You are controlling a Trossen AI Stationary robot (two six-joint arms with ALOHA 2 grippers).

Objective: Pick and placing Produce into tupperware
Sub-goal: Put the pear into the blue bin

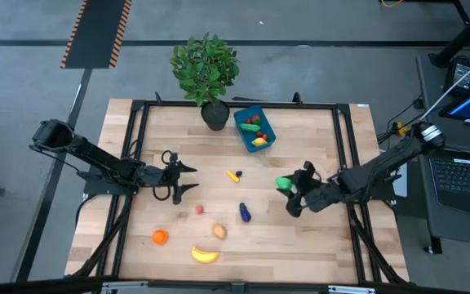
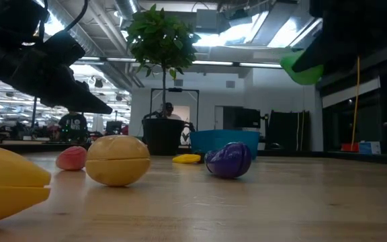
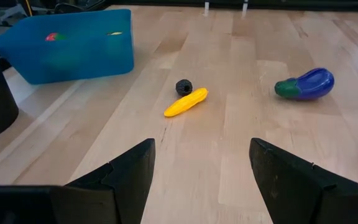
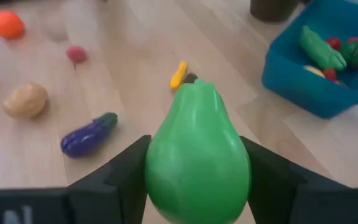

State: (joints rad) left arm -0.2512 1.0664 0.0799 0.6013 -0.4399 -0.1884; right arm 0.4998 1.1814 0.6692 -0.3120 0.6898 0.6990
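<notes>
My right gripper holds a green pear pinched between both fingers, raised above the table to the right of centre. My left gripper waits at the left, fingers spread and empty. The blue tupperware sits at the far edge beside the potted plant, already containing produce. The eggplant, potato, orange and banana lie nearer.

No text, label, brand or number can be read on anything in these views.
</notes>
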